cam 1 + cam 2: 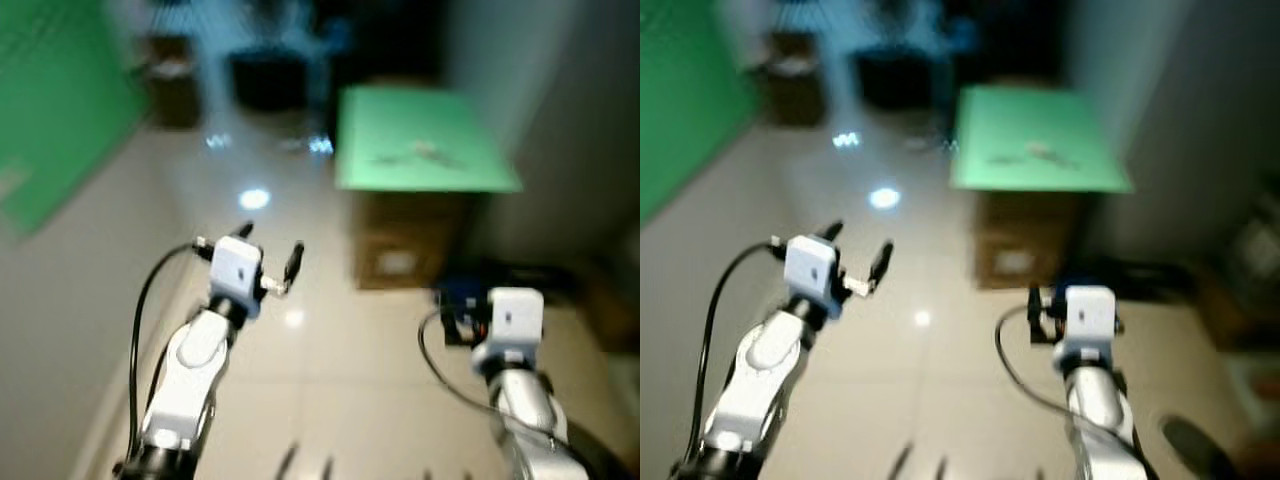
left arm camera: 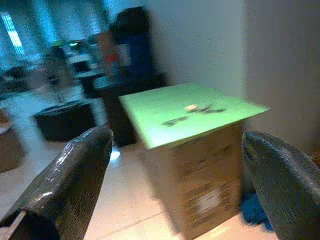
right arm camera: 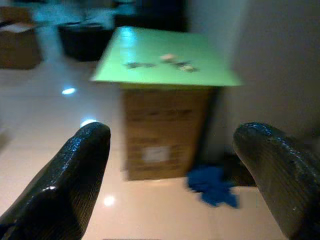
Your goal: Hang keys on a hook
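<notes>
Well, keys point(image 3: 172, 62) (blurry) lie ahead of both open grippers.

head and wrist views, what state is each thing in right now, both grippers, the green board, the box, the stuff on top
left gripper: open, empty, raised over the floor
right gripper: open, empty
flat green board: lying on top of the box
brown cardboard box: closed, upright on the floor
small items on the board: lying loose, too blurred to identify
crumpled blue cloth: on the floor beside the box
</notes>
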`<state>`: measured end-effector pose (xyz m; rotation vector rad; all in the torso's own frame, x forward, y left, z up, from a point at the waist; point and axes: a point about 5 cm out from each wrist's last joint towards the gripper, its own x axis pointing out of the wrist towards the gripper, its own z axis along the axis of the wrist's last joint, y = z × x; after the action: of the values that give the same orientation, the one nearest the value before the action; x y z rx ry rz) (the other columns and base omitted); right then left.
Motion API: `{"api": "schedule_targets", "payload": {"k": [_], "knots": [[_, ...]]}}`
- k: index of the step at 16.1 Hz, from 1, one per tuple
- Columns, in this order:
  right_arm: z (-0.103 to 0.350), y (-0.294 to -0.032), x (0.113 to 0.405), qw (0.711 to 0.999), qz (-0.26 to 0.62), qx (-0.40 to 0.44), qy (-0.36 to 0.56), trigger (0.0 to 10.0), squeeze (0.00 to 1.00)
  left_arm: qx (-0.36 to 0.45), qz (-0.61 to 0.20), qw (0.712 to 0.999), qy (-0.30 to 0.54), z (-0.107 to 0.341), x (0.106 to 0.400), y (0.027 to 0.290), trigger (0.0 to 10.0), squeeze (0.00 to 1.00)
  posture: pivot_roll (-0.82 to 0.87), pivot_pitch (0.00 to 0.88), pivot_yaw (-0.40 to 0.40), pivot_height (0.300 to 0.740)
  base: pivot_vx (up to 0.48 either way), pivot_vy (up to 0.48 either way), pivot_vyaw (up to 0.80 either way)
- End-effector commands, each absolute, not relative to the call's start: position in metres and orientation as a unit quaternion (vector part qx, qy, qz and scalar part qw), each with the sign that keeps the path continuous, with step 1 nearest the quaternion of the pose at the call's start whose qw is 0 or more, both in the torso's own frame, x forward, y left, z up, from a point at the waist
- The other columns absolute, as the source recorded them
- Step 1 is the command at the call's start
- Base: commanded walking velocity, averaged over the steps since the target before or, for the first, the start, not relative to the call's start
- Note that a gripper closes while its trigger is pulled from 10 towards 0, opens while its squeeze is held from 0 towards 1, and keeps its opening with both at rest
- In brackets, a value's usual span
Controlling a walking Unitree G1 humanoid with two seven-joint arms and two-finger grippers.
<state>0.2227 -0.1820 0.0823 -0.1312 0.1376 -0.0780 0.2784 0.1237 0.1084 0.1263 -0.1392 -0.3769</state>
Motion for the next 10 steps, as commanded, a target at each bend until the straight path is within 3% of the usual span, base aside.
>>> {"api": "schedule_targets", "payload": {"k": [1, 7, 10], "knots": [[0.0868, -0.1826, 0.2263, 0.994, -0.044, -0.078, 0.058, 10.0, 0.0, 0.07, -0.189, 0.977, -0.071, 0.1089, 0.2782, 0.1228, 10.0, 0.0, -0.18, 0.0, 0.044, 0.74, 0.401, 0.0, 0.0], [0.0887, -0.1794, 0.2267, 0.994, -0.023, -0.095, 0.05, 10.0, 0.0, 0.066, -0.177, 0.979, -0.077, 0.1114, 0.2801, 0.1245, 10.0, 0.0, -0.18, 0.0, 0.044, 0.74, 0.398, -0.246, 0.0], [0.089, -0.1771, 0.2279, 0.993, -0.011, -0.107, 0.05, 10.0, 0.0, 0.064, -0.177, 0.979, -0.077, 0.1119, 0.2816, 0.1232, 10.0, 0.0, -0.18, 0.0, 0.049, 0.74, 0.396, -0.244, 0.71]]}}
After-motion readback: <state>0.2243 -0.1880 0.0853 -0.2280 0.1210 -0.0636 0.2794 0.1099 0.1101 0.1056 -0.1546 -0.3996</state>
